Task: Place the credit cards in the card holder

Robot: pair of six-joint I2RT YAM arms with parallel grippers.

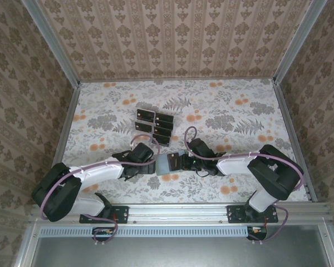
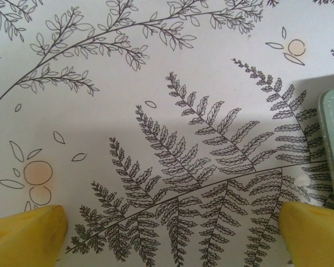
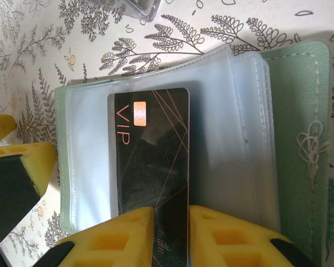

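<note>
One card (image 3: 149, 167) lies on the open holder (image 3: 295, 111), long axis running straight away from the right tool (image 3: 171, 225), fingers nearly together over its near end, grip unclear; left tool (image 2: 172, 233) spread.

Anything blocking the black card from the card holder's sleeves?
Nothing visible. The black card lies directly over the open card holder's clear sleeves, beneath the right tool; whether it's already in a pocket is unclear.

The black VIP card (image 3: 150, 161) is shining glossy, while the card holder (image 3: 300, 100) is showing cloudy clear plastic sleeves (image 3: 222, 128) and a matt mint-green leather-like cover (image 3: 309, 183).
</note>
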